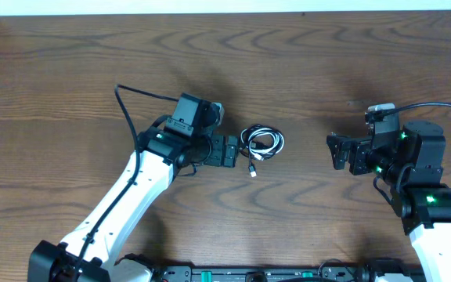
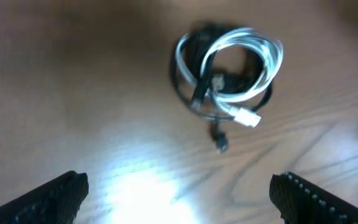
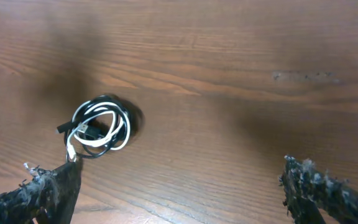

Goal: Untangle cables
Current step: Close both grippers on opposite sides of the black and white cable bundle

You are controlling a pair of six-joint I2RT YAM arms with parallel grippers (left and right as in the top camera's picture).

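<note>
At the left gripper (image 1: 234, 151) first: its black fingers stand spread wide with nothing between them, tips pointing toward 3 o'clock in the overhead view. Just beyond those tips, apart from them, lies the small tangled bundle: a thin white cable (image 2: 253, 43) looped through a thin black cable (image 2: 178, 78), flat on the brown wooden table (image 1: 69, 78). From the left wrist camera the bundle sits at 12 o'clock above the open jaws. Across the table the right gripper (image 1: 333, 151) is just as wide and empty, well apart, with the bundle at its 9 o'clock.

Now the handling, as I judge it. These cables look light, soft and springy, so a pull on one would likely drag the whole coil across the smooth wood. They look thin enough to slip from a loose pinch. The best holds look like the free ends: the small white plug (image 2: 248, 117) at the coil's 5 o'clock edge, and the black plug (image 2: 221, 144) trailing out toward 6 o'clock. One arm on each, I'd say, drawing gently apart.
</note>
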